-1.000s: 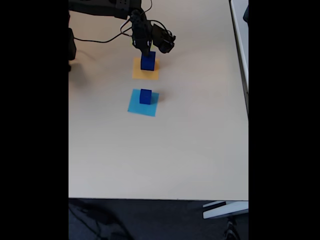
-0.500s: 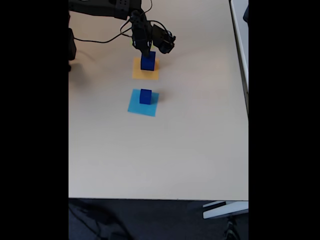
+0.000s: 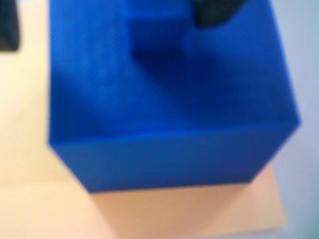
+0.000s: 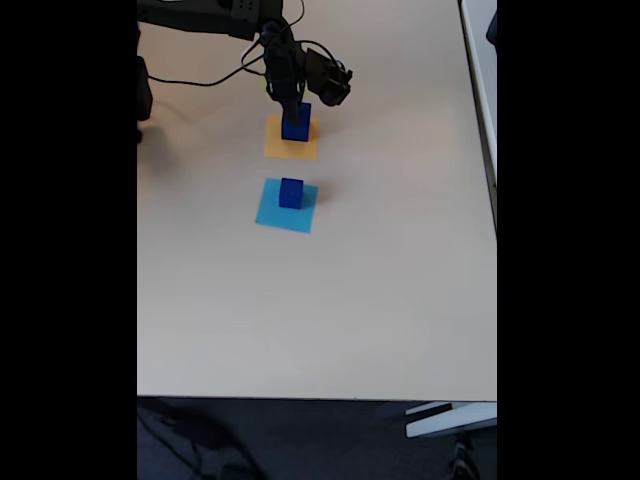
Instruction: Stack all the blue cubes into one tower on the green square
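Blue cube with small knob on top on orange square (image 4: 290, 146), gripper (image 4: 293, 103) over the knob, grip unclear, another cube (image 4: 291, 192) on light-blue square (image 4: 286, 213).

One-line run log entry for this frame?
gripper: over large blue cube, state unclear | small knob on top | base: orange square | second cube: light-blue square
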`<state>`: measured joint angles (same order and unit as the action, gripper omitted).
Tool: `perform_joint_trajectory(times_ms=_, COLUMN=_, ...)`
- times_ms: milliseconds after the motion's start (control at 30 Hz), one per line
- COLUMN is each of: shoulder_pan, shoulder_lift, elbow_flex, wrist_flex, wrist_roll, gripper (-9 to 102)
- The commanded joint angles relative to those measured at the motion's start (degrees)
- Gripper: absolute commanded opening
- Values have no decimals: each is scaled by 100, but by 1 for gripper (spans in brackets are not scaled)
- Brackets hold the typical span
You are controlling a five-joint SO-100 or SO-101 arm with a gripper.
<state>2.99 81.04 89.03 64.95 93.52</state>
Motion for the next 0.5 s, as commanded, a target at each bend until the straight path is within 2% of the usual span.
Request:
perform_joint_trajectory(times_ms=0, shoulder_pan=18, shoulder_lift=360, elbow_flex=-457, wrist_flex=-26, wrist_roll=-176, gripper=18)
perform_joint_trajectory(times_ms=300, shoulder_pan=-272, shoulder_lift=817, elbow_flex=-1459, wrist_flex=202, wrist_roll=132, gripper=18)
perform_joint_trajectory(times_ms=467, shoulder_pan=-1011, shoulder_lift=694, elbow_flex=-1828, wrist_flex=475, wrist_roll=1459, gripper=22)
